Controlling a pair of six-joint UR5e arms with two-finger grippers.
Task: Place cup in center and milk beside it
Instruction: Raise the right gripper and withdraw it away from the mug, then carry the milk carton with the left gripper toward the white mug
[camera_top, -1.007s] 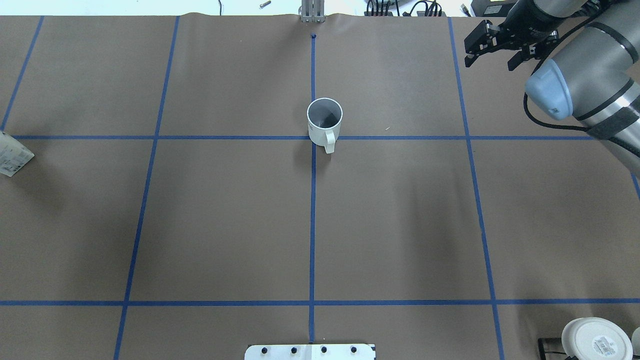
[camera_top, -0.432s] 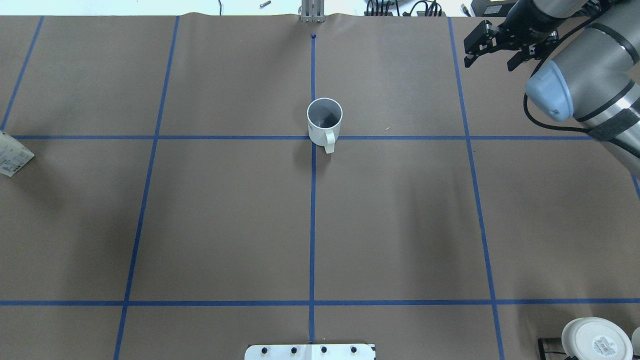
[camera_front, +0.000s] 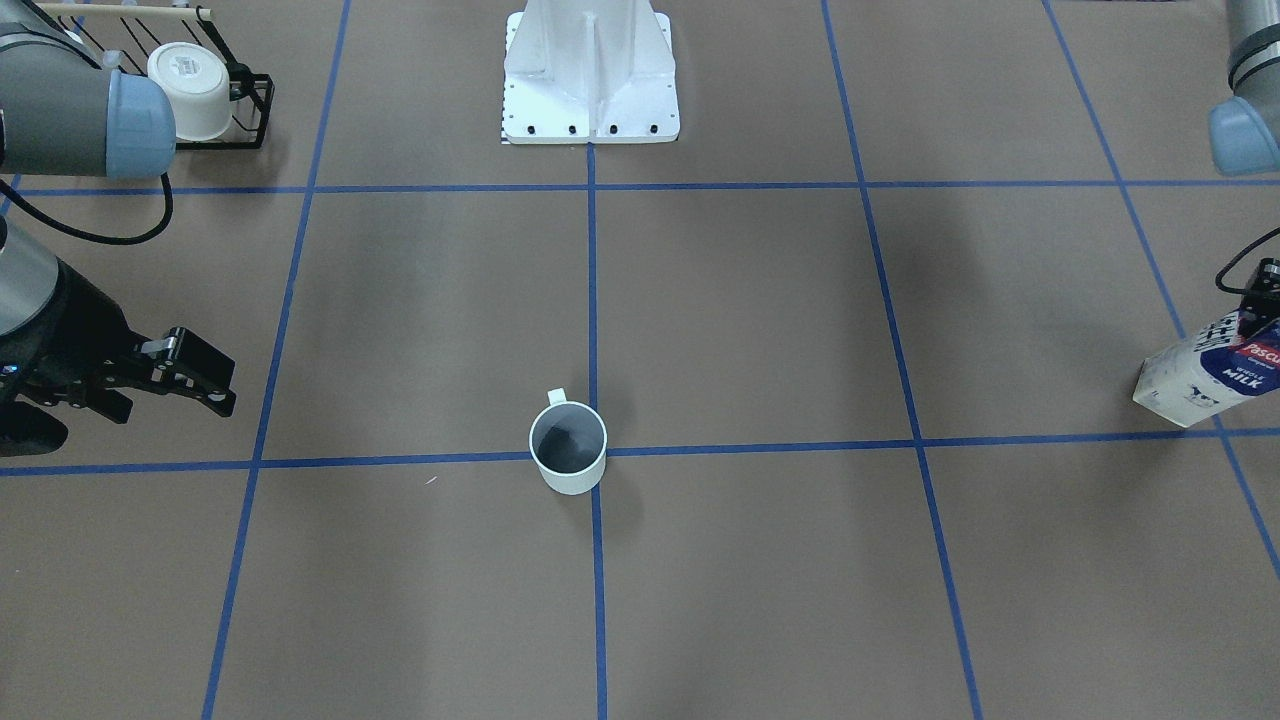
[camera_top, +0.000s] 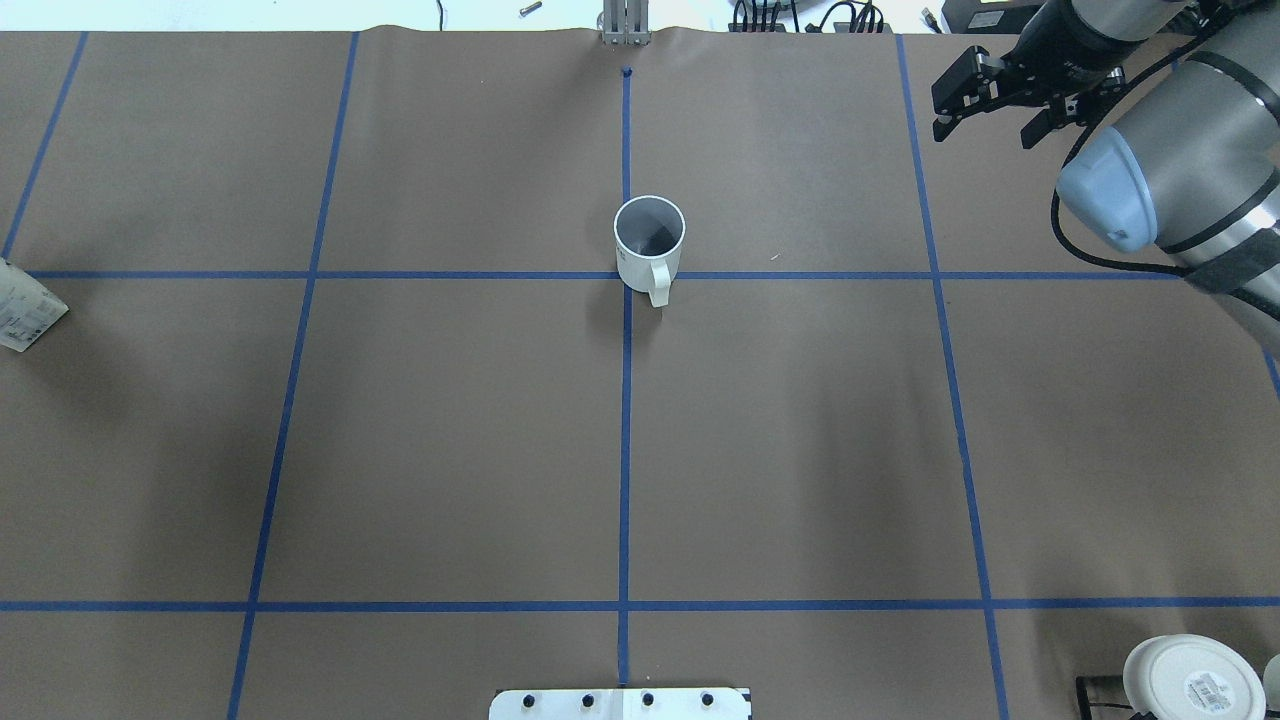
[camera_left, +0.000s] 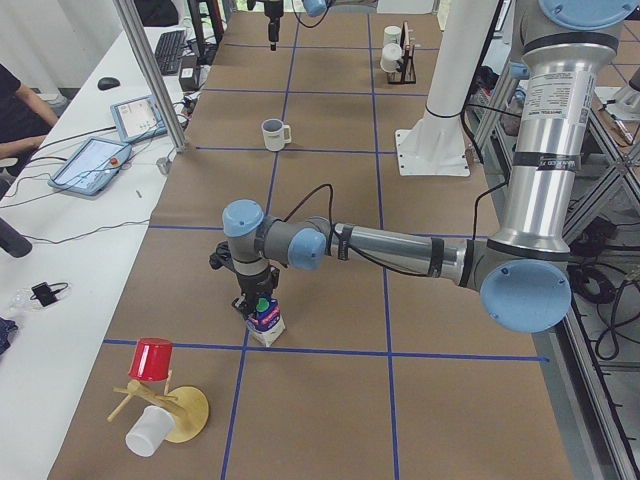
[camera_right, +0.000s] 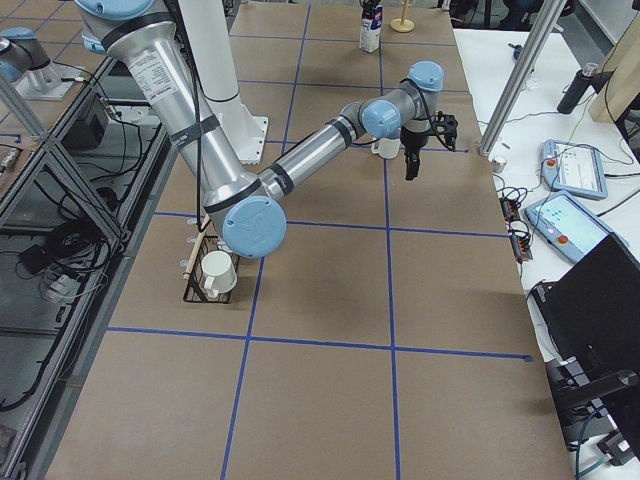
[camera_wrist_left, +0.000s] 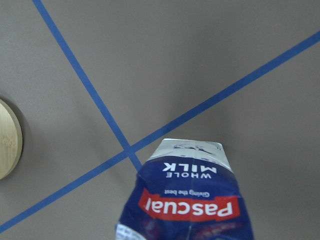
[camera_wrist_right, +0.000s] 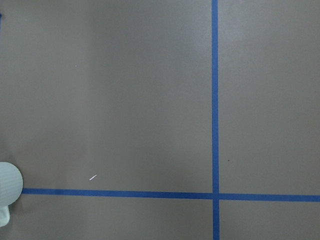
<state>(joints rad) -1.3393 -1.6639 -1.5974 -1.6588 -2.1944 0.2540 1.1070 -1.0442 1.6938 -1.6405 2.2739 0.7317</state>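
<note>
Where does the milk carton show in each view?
Front-facing: milk carton at the right edge, mid-height.
Overhead: left edge, only its lower part in frame.
Exterior left: lower left of centre.
Exterior right: top edge, small and far.
Left wrist: bottom centre, label upside down.
Right wrist: not in it.
Shared landmark: the white mug standing on the blue tape.

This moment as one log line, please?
cup: centre, upright | milk: upright, left end effector closing on it | right end effector: open, empty
</note>
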